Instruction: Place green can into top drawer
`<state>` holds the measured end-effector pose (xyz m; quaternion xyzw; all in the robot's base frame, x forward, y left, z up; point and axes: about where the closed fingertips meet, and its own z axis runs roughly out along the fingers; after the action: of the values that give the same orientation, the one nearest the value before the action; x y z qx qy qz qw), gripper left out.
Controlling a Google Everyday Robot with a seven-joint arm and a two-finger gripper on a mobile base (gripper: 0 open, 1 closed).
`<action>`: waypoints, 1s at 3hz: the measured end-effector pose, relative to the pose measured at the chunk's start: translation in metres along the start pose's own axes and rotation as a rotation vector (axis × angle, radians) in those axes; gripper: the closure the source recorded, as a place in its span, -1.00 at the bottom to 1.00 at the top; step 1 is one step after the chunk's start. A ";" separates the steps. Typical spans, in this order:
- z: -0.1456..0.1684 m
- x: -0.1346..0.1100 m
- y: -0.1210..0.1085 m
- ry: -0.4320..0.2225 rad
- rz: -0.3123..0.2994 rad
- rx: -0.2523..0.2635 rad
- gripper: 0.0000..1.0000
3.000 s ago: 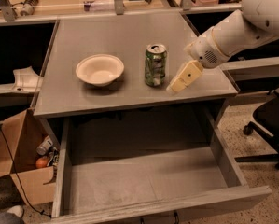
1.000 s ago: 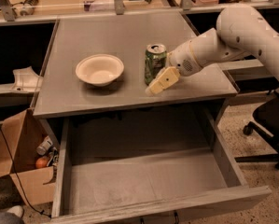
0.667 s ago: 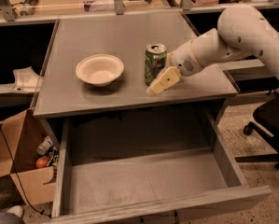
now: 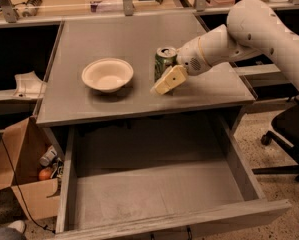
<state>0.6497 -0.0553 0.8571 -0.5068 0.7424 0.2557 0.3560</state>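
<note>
The green can (image 4: pixel 164 60) stands upright on the grey table top (image 4: pixel 114 29), right of the cream bowl. My gripper (image 4: pixel 166 79) reaches in from the right and is at the can. Its cream near finger (image 4: pixel 170 80) lies across the can's front lower side. The other finger is hidden behind the can. The top drawer (image 4: pixel 154 194) is pulled wide open below the table's front edge, with a bare grey bottom.
A cream round bowl (image 4: pixel 107 74) sits left of the can. A brown cardboard box (image 4: pixel 24 174) with small items stands on the floor at the left. A black office chair (image 4: pixel 289 134) is at the right. Shelving and clutter line the back edge.
Over three seconds my gripper moved left from beside the can to right against it. In the last second it barely shifted. The can and bowl have not moved.
</note>
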 end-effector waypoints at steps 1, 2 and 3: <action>0.000 0.000 0.000 0.000 0.000 0.000 -0.48; 0.000 0.000 0.000 0.000 0.000 0.000 -0.03; 0.000 0.000 0.000 0.000 0.000 0.000 0.45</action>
<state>0.6497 -0.0552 0.8570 -0.5068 0.7423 0.2557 0.3559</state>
